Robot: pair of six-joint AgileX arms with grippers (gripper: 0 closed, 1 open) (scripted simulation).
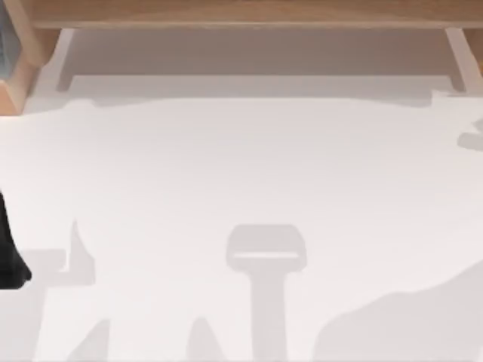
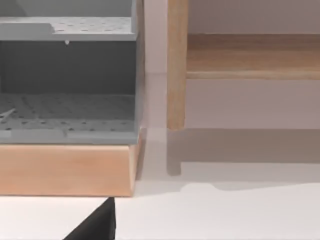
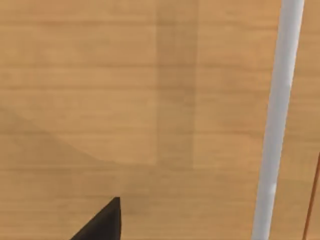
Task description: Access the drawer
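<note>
A wooden panel [image 3: 125, 100] stands very close in front of my right gripper in the right wrist view, with a white bar [image 3: 277, 120] running across it like a drawer handle. A dark tip of my right gripper [image 3: 102, 222] is just short of the panel and apart from the bar. My left arm [image 1: 9, 260] sits at the table's left edge in the top view. A dark tip of my left gripper [image 2: 97, 225] hangs over the white table, facing a wooden base.
A grey perforated shelf unit [image 2: 67, 107] rests on a wooden base [image 2: 65, 170] at the back left. A wooden post [image 2: 176, 65] and a long wooden shelf [image 1: 241, 13] run along the back edge. The white table [image 1: 241, 173] carries arm shadows.
</note>
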